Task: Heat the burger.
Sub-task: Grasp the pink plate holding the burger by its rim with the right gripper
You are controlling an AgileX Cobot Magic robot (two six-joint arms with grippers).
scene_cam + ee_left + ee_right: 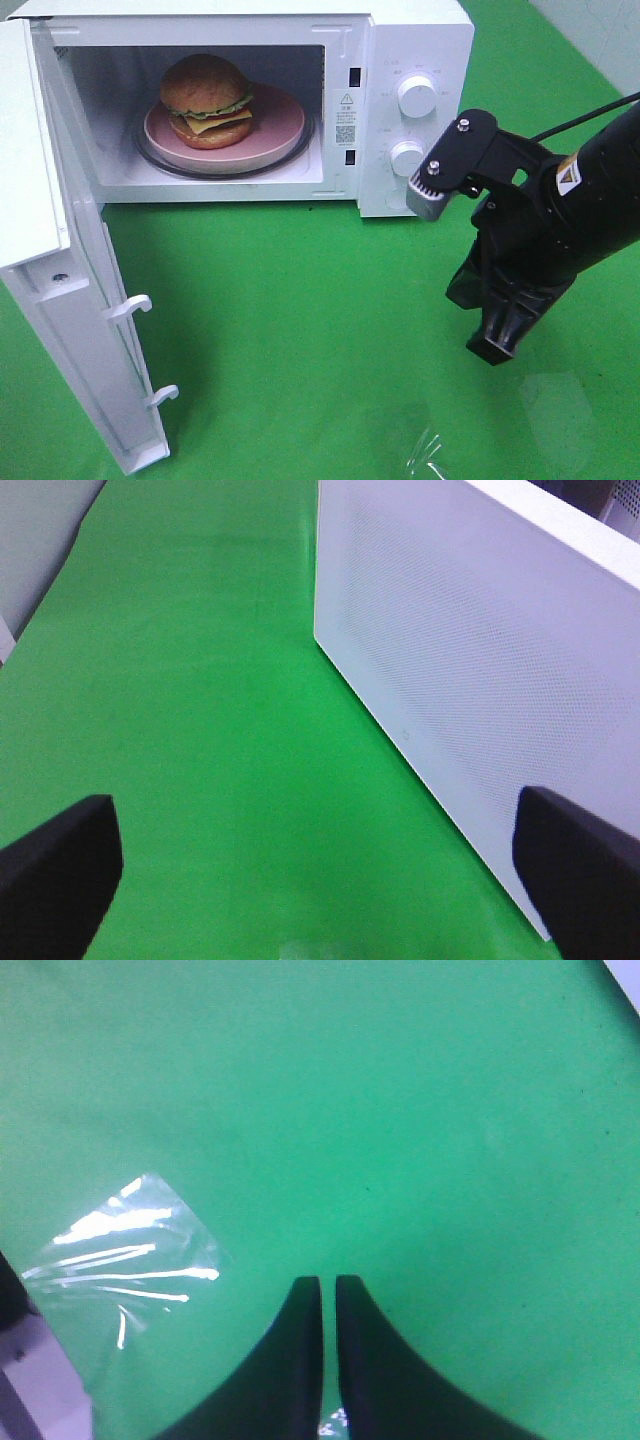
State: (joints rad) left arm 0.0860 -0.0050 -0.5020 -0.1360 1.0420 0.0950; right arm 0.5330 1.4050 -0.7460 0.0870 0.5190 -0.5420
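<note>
The burger [207, 100], with a glossy brown bun, lettuce and cheese, sits on a pink plate [283, 132] inside the open white microwave [400, 40]. The microwave door [75, 300] is swung wide open toward the front left. My right gripper [500, 345] [329, 1282] hangs over the green cloth in front of the control panel, fingers pointing down with only a thin slit between them and nothing held. My left gripper [320, 880] shows only in its wrist view. It is wide open and empty, beside a white perforated panel [480, 670].
Two white knobs [417, 95] [406, 158] sit on the microwave's right panel. A scrap of clear plastic film [430, 452] [120, 1260] lies on the green cloth [300, 300] near the front edge, close below the right gripper.
</note>
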